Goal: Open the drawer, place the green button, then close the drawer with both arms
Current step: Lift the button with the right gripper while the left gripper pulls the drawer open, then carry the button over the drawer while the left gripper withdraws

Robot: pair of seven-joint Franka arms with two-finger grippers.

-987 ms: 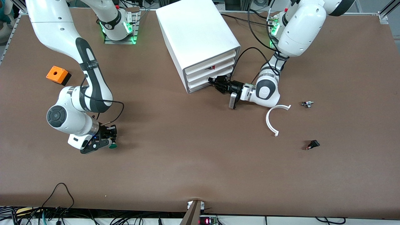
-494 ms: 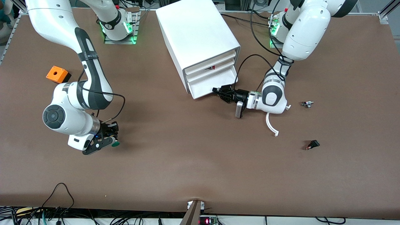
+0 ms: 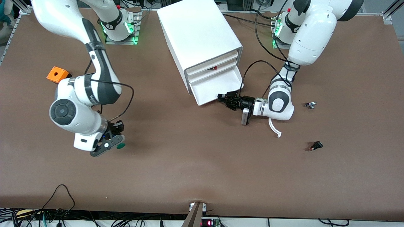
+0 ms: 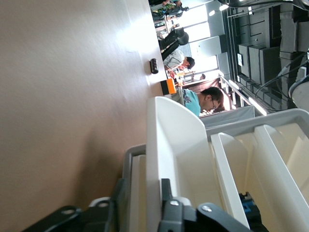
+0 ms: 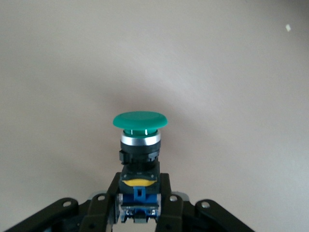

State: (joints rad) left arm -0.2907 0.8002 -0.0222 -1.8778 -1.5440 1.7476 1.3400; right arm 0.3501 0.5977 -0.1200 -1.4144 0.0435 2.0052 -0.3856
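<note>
The right tool (image 3: 113, 142) hangs over bare tabletop (image 3: 189, 164) toward the right arm's end, clenched on the button (image 3: 120, 146). In the right wrist view its fingers (image 5: 166, 193) pinch the blue rear part while the green cap (with a silver collar under it) sticks out past the tips (image 5: 140, 121). An orange cube (image 3: 57, 74) with a hole lies on the tabletop well apart from this tool, toward the robots' bases.

The white cabinet (image 3: 199, 34) stands mid-table. Its lowest drawer (image 3: 217, 86) is pulled partly out toward the front camera, and the two above it sit nearly flush. The left tool (image 3: 228, 100) is at the drawer's front edge, its fingers (image 4: 166, 203) opening around the front wall (image 4: 154, 159), one finger at each face.

Just beside the left arm's wrist a curved white strip (image 3: 274, 127) lies on the tabletop. Toward the left arm's end lie a small metal part (image 3: 310, 105) and, nearer the front camera, a tiny black-and-red switch (image 3: 316, 146).
</note>
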